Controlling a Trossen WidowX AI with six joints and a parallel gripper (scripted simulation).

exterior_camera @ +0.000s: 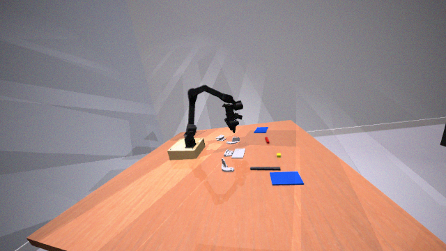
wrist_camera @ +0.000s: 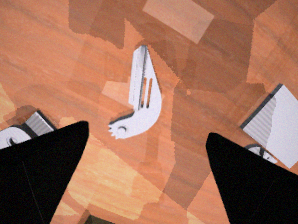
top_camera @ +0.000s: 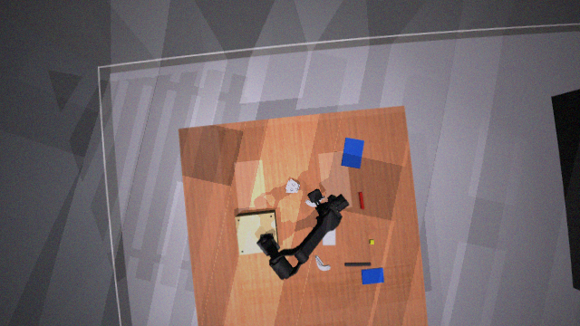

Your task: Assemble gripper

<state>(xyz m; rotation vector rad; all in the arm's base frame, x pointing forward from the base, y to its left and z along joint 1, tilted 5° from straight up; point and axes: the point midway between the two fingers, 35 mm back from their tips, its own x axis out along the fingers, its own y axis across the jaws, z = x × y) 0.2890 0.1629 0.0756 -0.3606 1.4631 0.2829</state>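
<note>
Wrist view shows the gripper's fingers apart above the toothed jaw; descending off-centre could knock it askew, since its curved body offers uneven grip.

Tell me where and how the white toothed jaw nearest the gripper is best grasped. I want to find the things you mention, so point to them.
I'd pinch the slotted arm (wrist_camera: pixel 155 95) of the jaw (top_camera: pixel 311 204) (exterior_camera: pixel 233 142) (wrist_camera: pixel 150 114) from above, one finger on each long side. It runs lengthwise between the open gripper's (top_camera: pixel 320 199) (exterior_camera: pixel 233 132) (wrist_camera: pixel 147 128) two sides and looks narrow enough, and this should leave the toothed end and its round hole free.
</note>
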